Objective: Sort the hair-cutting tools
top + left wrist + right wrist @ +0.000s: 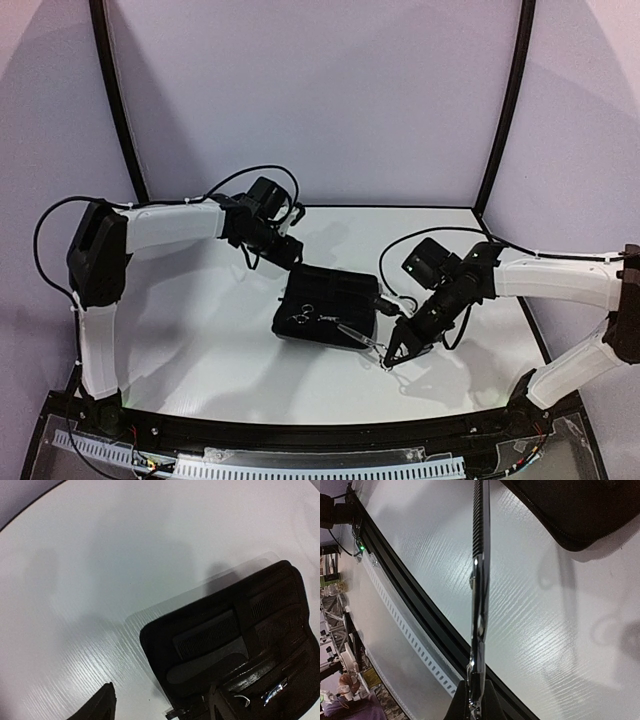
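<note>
Scissors (479, 605) of thin silver metal are pinched edge-on by the right gripper (474, 700), whose fingers are closed on the handle end. They sit just off the near right corner of the black zip case (340, 290), blades slanting toward that corner, and fine teeth show along the far part of the blade. A second pair of scissors (303, 318) lies on the case, near its front left edge. One black comb (207, 637) sits in a pocket on the case; the other comb I cannot pick out.

The left gripper (292, 252) hangs over the case's far left corner, its fingers spread with nothing between them.

The case rests on a white table (200, 320) with a faint wood-grain texture and soft shadows beside the case. Pale lavender walls (320, 100) close in behind it, framed by two curved black poles (118, 100). On the near side of the case a black rail (300, 435) edges the table, and a small green light (362, 546) glows on it.
</note>
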`<control>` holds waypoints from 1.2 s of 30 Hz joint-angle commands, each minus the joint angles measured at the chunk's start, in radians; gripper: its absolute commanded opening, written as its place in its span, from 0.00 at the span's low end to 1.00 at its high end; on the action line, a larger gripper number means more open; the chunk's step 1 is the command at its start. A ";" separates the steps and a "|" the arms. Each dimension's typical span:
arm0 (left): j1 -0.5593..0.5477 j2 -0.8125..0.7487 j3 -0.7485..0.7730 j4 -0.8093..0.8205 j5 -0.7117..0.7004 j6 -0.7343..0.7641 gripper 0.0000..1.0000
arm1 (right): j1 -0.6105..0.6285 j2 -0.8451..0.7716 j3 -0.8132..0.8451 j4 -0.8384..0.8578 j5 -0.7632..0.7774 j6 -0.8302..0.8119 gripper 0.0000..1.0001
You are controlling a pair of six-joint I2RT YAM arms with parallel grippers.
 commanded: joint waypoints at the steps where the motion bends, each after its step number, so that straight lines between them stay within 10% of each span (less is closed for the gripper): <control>1: -0.003 -0.086 0.053 -0.063 -0.088 -0.125 0.84 | -0.047 -0.022 -0.013 0.010 -0.077 -0.049 0.00; 10: -0.004 -0.394 -0.256 -0.059 -0.147 -0.355 0.99 | -0.159 0.070 0.045 -0.079 -0.095 -0.202 0.00; 18: -0.005 -0.508 -0.603 0.130 0.117 -0.618 0.98 | -0.220 0.233 0.115 -0.105 -0.163 -0.271 0.00; 36: -0.130 -0.241 -0.551 0.171 0.173 -0.735 0.51 | -0.258 0.306 0.039 -0.065 -0.302 -0.280 0.00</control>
